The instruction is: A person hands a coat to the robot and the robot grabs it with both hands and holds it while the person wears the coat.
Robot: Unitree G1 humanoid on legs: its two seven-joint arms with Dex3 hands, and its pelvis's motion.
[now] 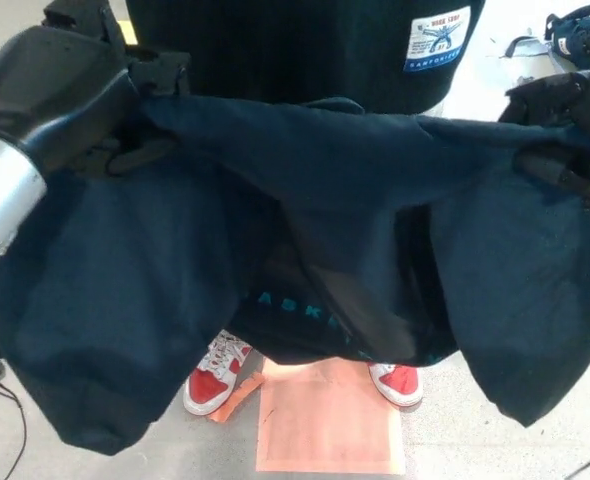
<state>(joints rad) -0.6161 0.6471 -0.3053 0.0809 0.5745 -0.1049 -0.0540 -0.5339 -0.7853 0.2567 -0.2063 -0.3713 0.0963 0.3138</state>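
Observation:
A dark navy coat (305, 210) hangs spread across the head view, its collar edge stretched between my two hands and its sides drooping low. My left hand (85, 95) is at the upper left, shut on the coat's left shoulder. My right hand (565, 135) is at the right edge, shut on the coat's right shoulder. A person (305, 45) in a black top with a white and blue patch (437, 38) stands close behind the coat, facing me. Their arms are hidden.
The person's red and white shoes (213, 374) stand on the grey floor beside an orange mat (330, 415). A black cable (5, 400) lies at the lower left. A blue and black object (580, 25) sits at the top right.

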